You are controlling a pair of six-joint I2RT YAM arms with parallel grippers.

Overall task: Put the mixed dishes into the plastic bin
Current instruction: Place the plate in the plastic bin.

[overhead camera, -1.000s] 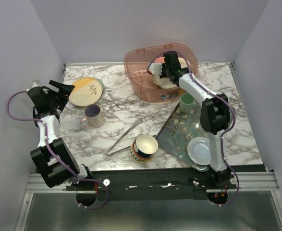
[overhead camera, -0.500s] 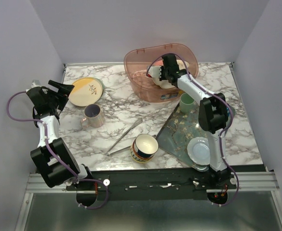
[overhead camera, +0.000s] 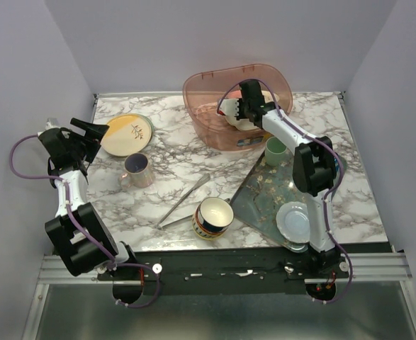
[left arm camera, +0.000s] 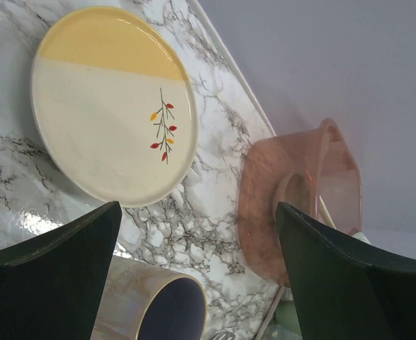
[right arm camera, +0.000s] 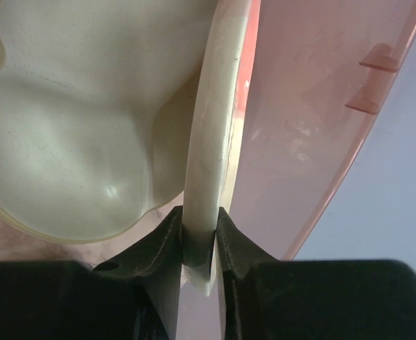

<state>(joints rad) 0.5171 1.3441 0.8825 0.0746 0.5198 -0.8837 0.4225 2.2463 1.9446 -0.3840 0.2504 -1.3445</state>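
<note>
- While the right gripper (overhead camera: 244,106) reaches into the bin (overhead camera: 200,106), upper centre of the overhead view, its jaws are clamped on the rim of the beige bowl (overhead camera: 237,122).
- Right wrist view: the beige bowl (right arm camera: 87,127) fills the upper left. Its rim stands on edge and runs bottom to top through the right gripper (right arm camera: 199,234). The bin (right arm camera: 314,127) wall lies just beside it on the right.
- Deciding relation: the beige bowl hangs straight ahead of the jaws, tilted, inside the bin. Judged next need is a release, minding the near wall.
- Left gripper (overhead camera: 94,131), left edge of the overhead view: spread wide, grasping nothing.
- Plate (overhead camera: 127,133): flat on the table (overhead camera: 179,152), just ahead of the left gripper (left arm camera: 197,205). It sits upper left in that wrist view (left arm camera: 108,106). The left arm is nearer.
- Mug (overhead camera: 137,170): below the plate, also on the left arm's side.
- Striped bowl (overhead camera: 212,216), lower centre: outside the bin.
- Mint plate (overhead camera: 295,221), lower right, on the tray (overhead camera: 261,195): outside the bin.
</note>
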